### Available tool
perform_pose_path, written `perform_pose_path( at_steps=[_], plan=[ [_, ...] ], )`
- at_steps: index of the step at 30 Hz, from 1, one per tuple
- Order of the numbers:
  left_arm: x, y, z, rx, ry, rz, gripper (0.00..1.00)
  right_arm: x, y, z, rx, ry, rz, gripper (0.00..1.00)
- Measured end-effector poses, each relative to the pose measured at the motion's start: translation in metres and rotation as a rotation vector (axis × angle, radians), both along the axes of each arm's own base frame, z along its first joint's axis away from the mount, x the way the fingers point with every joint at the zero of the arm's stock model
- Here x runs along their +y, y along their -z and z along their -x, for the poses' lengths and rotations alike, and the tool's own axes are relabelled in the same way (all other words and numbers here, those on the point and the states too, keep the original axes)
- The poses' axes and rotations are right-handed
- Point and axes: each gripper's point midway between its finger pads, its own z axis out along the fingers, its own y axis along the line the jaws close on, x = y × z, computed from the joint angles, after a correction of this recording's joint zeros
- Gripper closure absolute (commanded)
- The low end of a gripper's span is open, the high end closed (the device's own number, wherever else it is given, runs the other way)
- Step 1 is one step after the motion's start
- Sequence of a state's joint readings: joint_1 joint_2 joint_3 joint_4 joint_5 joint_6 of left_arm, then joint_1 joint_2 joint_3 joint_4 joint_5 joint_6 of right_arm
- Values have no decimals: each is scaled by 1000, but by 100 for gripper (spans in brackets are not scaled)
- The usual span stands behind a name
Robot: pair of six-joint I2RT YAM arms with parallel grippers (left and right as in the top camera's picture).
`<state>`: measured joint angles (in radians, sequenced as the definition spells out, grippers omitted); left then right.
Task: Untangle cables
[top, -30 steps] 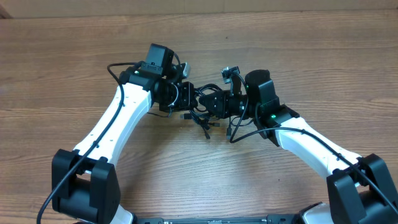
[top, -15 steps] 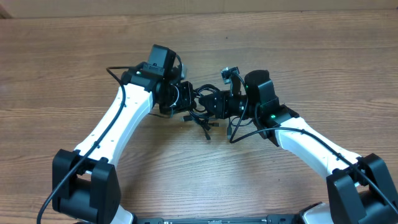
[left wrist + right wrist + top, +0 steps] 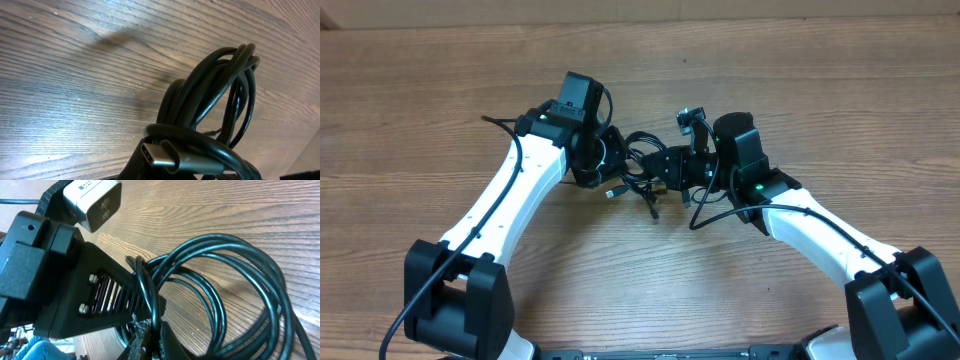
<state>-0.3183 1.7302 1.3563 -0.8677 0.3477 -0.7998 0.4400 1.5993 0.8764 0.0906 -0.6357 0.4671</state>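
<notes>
Since a second ago, my left gripper (image 3: 608, 165) is turning back a little, and a loop of the cables (image 3: 642, 143) is now standing up wider between my two hands. Both pairs of jaws are staying pressed together, each clamping on the cables. My right gripper (image 3: 665, 170) is pinching one black strand right at its fingertips. The left one is holding the coil from the other side, just beside the right. A silver-tipped plug (image 3: 161, 156) is lying across the coil in front of my left fingers. The whole tangle is hanging between the hands near the middle of the wooden table (image 3: 800, 80), with loose ends trailing down toward it.
</notes>
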Motion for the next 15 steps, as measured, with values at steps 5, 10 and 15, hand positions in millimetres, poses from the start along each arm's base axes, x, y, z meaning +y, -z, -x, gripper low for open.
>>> perform_pose_path(
  at_steps=[5,10,15],
  plan=[
    [8,2,-4,-2,-39,-30,95,-1,4,3,23,-3,9,96],
    [20,5,-6,17,-106,-54,96,-4,13,8,85,10,26,96],
    [22,5,-5,6,-74,-70,96,-5,13,7,73,14,33,60]
  ],
)
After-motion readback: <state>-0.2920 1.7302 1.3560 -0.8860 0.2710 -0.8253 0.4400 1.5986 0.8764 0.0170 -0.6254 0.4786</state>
